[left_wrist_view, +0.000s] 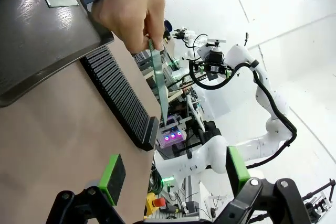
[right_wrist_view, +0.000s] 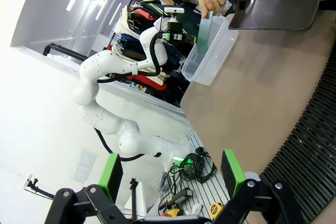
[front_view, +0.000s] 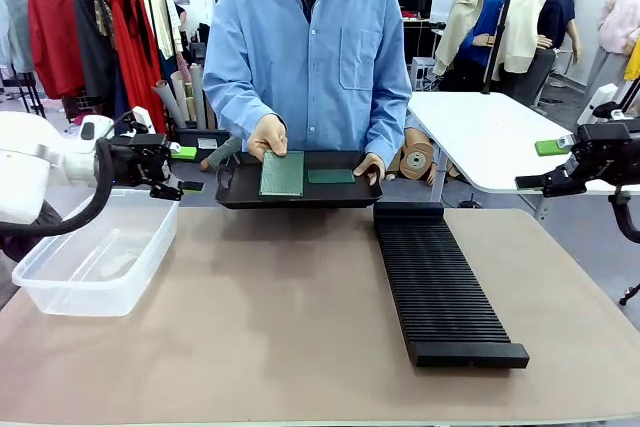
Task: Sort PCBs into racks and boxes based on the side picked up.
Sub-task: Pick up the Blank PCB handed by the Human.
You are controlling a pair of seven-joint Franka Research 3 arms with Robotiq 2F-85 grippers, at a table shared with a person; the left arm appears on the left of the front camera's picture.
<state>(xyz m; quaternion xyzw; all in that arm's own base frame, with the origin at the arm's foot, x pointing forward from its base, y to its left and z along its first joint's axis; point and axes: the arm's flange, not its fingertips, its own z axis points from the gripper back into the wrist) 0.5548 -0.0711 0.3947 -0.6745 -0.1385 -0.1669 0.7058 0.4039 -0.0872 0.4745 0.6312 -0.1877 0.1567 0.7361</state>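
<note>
**Both end effectors released while a person lifts one PCB**

The left end effector [front_view: 188, 169] hangs with its jaws spread and nothing between the green pads, above the far rim of the clear plastic tub [front_view: 60, 277], which sits on the left of the table [front_view: 300, 337]. The right end effector [front_view: 542, 165] is equally wide open and empty, off the table's far right corner, well apart from the boards.

The long black slotted rack [front_view: 440, 287] lies right of centre on the table, running from near to far.

At the far edge, a person holds a shallow black tray [front_view: 300, 199]. One hand [front_view: 268, 135] pinches the top edge of a light, dotted PCB [front_view: 281, 173] and holds it upright, with the dotted face toward the robot. A darker PCB [front_view: 331, 176] lies flat on the tray beside it. The other hand [front_view: 370, 167] grips the tray's rim.
</note>
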